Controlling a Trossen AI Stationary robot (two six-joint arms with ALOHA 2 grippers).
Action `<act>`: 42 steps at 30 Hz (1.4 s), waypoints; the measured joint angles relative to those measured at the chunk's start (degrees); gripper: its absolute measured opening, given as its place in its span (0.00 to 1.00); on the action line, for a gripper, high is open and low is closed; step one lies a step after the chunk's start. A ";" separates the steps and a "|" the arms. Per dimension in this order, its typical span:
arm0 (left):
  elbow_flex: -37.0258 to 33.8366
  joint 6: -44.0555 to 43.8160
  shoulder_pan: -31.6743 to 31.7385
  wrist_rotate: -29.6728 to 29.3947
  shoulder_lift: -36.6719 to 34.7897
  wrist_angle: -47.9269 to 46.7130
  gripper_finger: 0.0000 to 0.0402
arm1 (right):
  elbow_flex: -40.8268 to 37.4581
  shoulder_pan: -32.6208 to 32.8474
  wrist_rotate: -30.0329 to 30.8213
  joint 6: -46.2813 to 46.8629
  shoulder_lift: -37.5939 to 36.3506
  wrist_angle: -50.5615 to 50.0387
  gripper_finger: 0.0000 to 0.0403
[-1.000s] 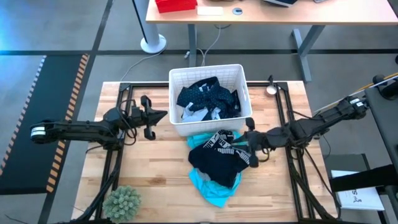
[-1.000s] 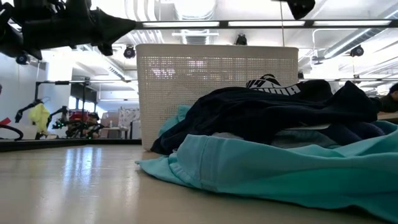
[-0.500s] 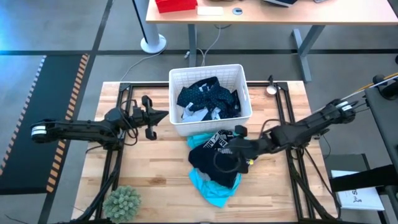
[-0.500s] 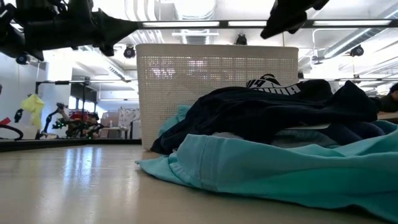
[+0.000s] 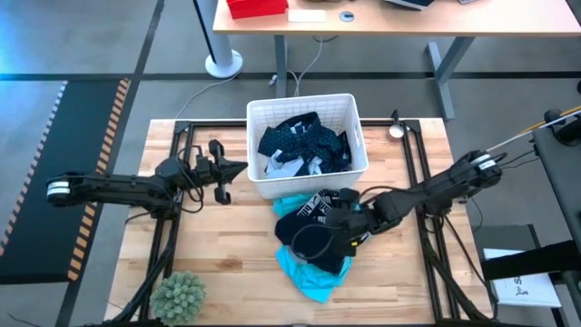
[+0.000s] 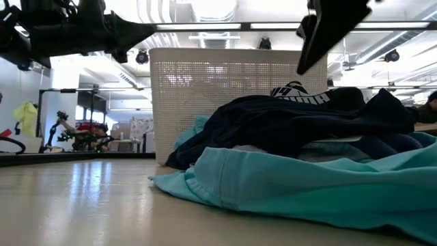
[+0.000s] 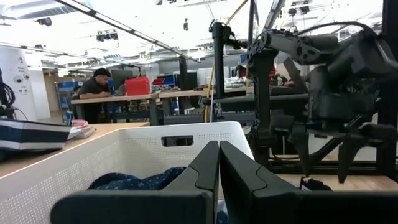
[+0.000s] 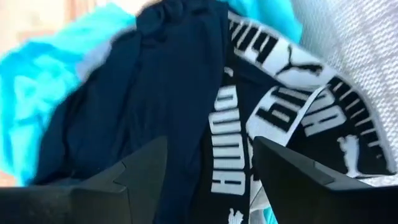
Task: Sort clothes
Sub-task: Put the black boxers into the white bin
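A pile of clothes lies on the table in front of the white basket (image 5: 354,136). On top is a black garment (image 8: 161,87) with a white lettered waistband (image 5: 317,206), resting on a turquoise garment (image 5: 307,277). More clothes, one navy patterned (image 5: 300,138), fill the basket. My right gripper (image 5: 334,222) hangs open just above the black garment, pointing steeply down; in the right wrist view (image 8: 208,152) its fingers stand on either side of the waistband lettering without touching it. My left gripper (image 5: 238,168) is shut, held level left of the basket.
A fuzzy green ball (image 5: 179,295) sits at the table's near left corner. Dark frame rails (image 5: 418,173) run along both sides of the table. Bare wood lies left of the pile. A person (image 7: 98,84) sits at a desk far behind the table.
My right gripper has moved down over the black garment. It has tipped from nearly level to pointing steeply down, and its fingers have opened. The clothes have not moved.
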 joint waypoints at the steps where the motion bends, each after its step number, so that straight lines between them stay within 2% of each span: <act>1: 0.00 0.02 0.00 0.00 0.17 0.18 0.00 | -0.02 -0.14 -0.02 -0.02 0.73 -0.13 0.57; 8: 0.00 0.02 0.00 0.00 1.60 0.82 0.00 | -0.02 -1.85 0.00 -1.28 6.08 -0.46 0.59; 15: 0.00 0.02 0.00 -0.01 2.56 0.82 0.00 | 0.00 -3.91 -0.19 -1.70 9.64 -2.03 0.50; 19: 0.00 0.58 0.02 -0.02 2.90 0.82 0.00 | 0.59 -4.01 -0.16 -2.61 9.63 -2.90 0.36; 24: 0.00 0.66 0.02 -0.05 3.17 0.80 0.00 | 4.63 -3.69 0.00 -3.34 8.75 -7.70 0.06; 25: 0.00 0.66 0.00 -0.07 3.18 0.80 0.00 | 5.58 -3.48 0.36 -3.63 8.35 -8.72 0.03; 35: 0.00 0.63 0.00 -0.09 3.25 0.83 0.00 | 15.80 -0.51 5.19 -8.12 2.84 -10.35 0.00; 42: 0.00 0.22 0.02 -0.11 3.33 1.09 0.00 | 23.98 0.11 15.75 -15.28 -0.39 -10.24 0.00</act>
